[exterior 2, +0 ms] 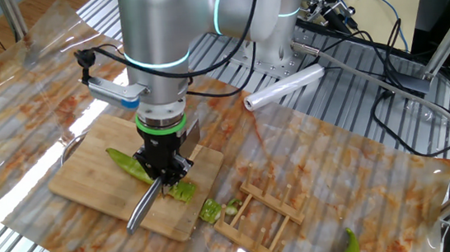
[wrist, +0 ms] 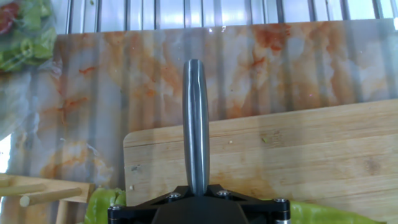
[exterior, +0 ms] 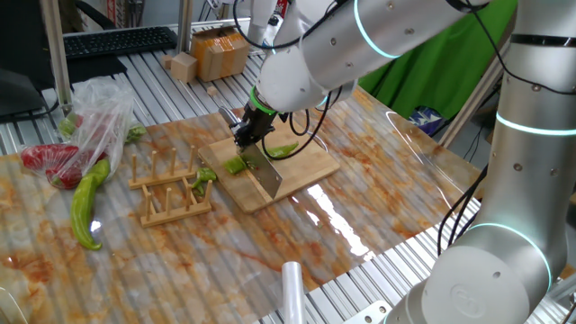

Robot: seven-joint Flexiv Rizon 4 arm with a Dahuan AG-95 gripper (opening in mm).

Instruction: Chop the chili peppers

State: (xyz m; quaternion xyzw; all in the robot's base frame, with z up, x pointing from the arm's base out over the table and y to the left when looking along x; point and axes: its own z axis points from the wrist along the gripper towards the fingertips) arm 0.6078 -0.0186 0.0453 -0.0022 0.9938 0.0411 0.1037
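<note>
My gripper is shut on a steel knife over the wooden cutting board. The blade stands edge-down across a light-green chili pepper. Its long part lies on one side of the blade and a cut chunk on the other. More chunks lie off the board's end beside the rack. In the hand view the knife's handle runs up the middle, with green chili showing at the bottom on both sides of it.
A wooden dowel rack stands next to the board's end. A yellow-green pepper and a plastic bag with red peppers lie beyond it. A roll of clear film lies at the table's edge.
</note>
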